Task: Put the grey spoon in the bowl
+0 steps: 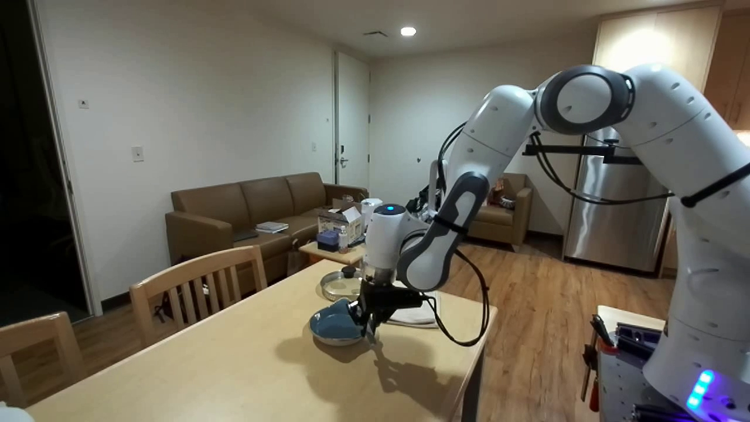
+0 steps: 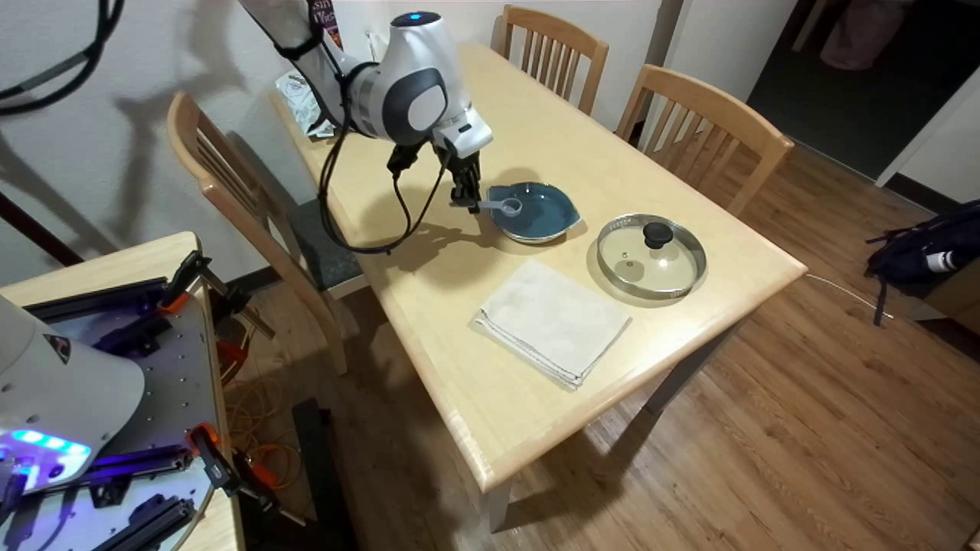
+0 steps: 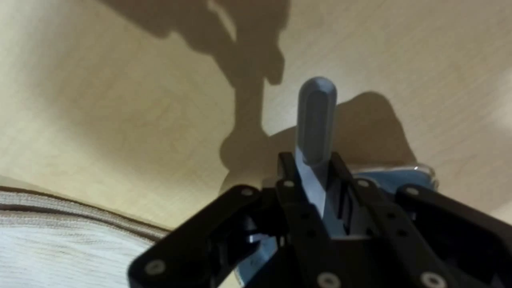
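In an exterior view, the gripper (image 2: 472,205) pinches the handle of the grey spoon (image 2: 494,205), its jaws drawn in as far as the handle lets them. The spoon lies almost level in its grip, and its round end shows against the near edge of the blue bowl (image 2: 547,212); whether spoon and bowl touch, I cannot tell. The bowl sits on the pale wooden table (image 2: 429,306), with a glass lid (image 2: 635,268) with a black knob near it and a folded white cloth (image 2: 555,317) by the table's edge. Wooden chairs (image 2: 712,126) stand along the table's sides. In an exterior view, the arm (image 1: 489,132) reaches in from the right and bends down beside the bowl, hiding part of the cloth; the lid is behind the bowl. Farther back are a brown sofa (image 1: 266,205), a white door (image 1: 353,111) and a steel fridge (image 1: 612,217). In the wrist view, the handle stands between the two black fingers, its rounded end sticking out over the table. Some of the bowl's blue shows behind the gripper, the cloth fills the lower left corner, and dark shadows fall across the table.
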`<act>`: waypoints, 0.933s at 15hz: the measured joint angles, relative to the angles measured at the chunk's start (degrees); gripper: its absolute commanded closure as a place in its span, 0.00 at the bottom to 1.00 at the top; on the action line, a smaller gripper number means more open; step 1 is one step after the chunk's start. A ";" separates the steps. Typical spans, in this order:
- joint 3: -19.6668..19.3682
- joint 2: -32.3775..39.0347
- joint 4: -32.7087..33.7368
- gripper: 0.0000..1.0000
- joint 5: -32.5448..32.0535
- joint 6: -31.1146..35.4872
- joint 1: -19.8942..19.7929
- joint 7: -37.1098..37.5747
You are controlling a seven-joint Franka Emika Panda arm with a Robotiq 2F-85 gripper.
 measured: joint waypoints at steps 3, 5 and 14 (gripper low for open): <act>9.01 -0.05 -0.03 0.93 1.74 -2.11 -8.36 -11.09; 14.81 0.10 0.01 0.93 1.91 -5.31 -14.72 -18.26; 13.60 0.80 4.12 0.21 14.39 -23.54 -18.41 -42.24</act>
